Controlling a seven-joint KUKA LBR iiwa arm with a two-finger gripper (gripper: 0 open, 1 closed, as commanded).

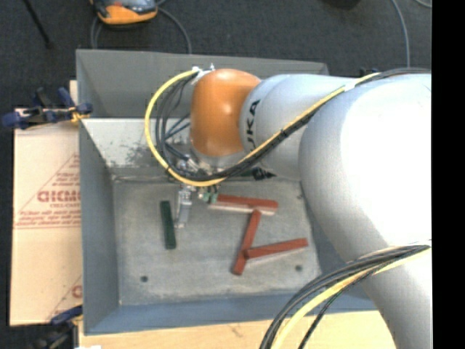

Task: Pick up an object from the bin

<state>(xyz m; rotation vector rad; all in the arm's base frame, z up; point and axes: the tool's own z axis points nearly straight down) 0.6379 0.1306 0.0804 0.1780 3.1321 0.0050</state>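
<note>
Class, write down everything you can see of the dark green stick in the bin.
The dark green stick is a short, narrow, straight bar, dull in finish, perhaps plastic or painted wood, and looks whole. It lies flat on the bin floor, left of centre, running nearly top to bottom of the view, its upper end leaning slightly left. The gripper hangs close beside its upper right; whether they touch cannot be told. No other loose thing touches it.
</note>
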